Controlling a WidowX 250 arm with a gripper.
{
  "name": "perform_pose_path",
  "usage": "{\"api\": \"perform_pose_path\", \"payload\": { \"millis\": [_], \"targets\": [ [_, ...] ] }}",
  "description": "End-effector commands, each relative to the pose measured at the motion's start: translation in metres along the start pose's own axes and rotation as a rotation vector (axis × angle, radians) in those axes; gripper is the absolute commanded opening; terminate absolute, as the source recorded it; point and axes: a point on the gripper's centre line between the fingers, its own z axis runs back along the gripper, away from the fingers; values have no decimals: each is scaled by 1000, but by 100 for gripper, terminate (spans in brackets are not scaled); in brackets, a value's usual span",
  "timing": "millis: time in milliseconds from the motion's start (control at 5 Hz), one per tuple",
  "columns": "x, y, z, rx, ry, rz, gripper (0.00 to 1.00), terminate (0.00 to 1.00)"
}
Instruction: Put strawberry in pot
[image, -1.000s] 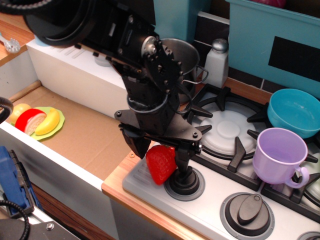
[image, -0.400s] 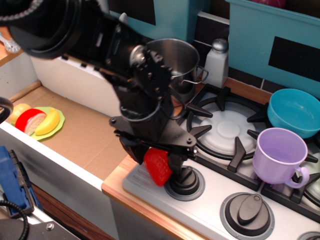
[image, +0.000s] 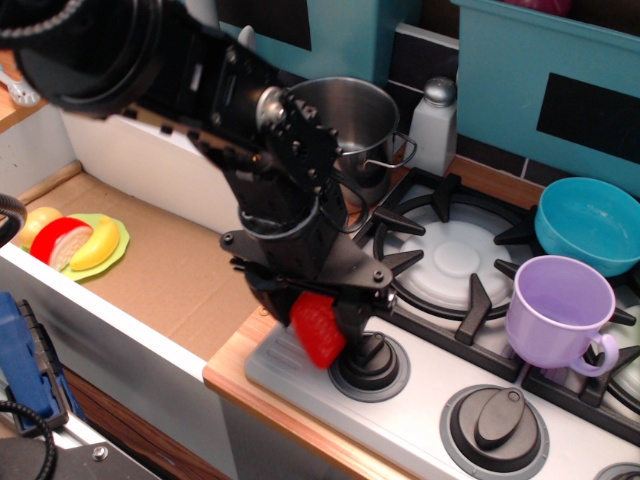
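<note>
Here the strawberry (image: 318, 328) hangs pinched in the gripper (image: 312, 308), whose dark jaws close on its upper part so that only the glossy red lower half shows. It sits clear of the surface, just above the front left corner of the stove (image: 420, 395), and immediately left of the leftmost knob (image: 368, 362), which it nearly touches in this view. The black arm (image: 270, 160) rises from the gripper up and to the left, filling the upper left of the view.

The pot (image: 352, 118) stands behind the stove's left burner (image: 455, 255), at the back, well apart from the strawberry; the arm covers its left side, and its wire loop handle points right. A white shaker with a metal cap (image: 434, 122) is just right of the pot.

On the stove's right side a lilac cup (image: 560, 312) rests on the grate, with a blue bowl (image: 590, 225) behind it. A second knob (image: 497, 425) sits on the front panel, right of the first one.

Left of the stove, down in the brown tray-like area, a green plate (image: 108, 262) carries a banana (image: 97, 245) and a red-and-white apple slice (image: 60, 242).
</note>
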Motion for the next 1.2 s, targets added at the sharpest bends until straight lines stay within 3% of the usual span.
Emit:
{"api": "perform_pose_path", "payload": {
  "millis": [0,200,400,600,800,1000],
  "targets": [
    [28,15,43,79,27,-49,0,0],
    [56,21,70,161,26,-113,0,0],
    [94,27,79,213,-19,-183,0,0],
    [123,37,77,204,-65,-258,0,0],
    [131,41,70,193,-139,-302,0,0],
    [150,47,66,206,-201,-391,0,100]
  ]
}}
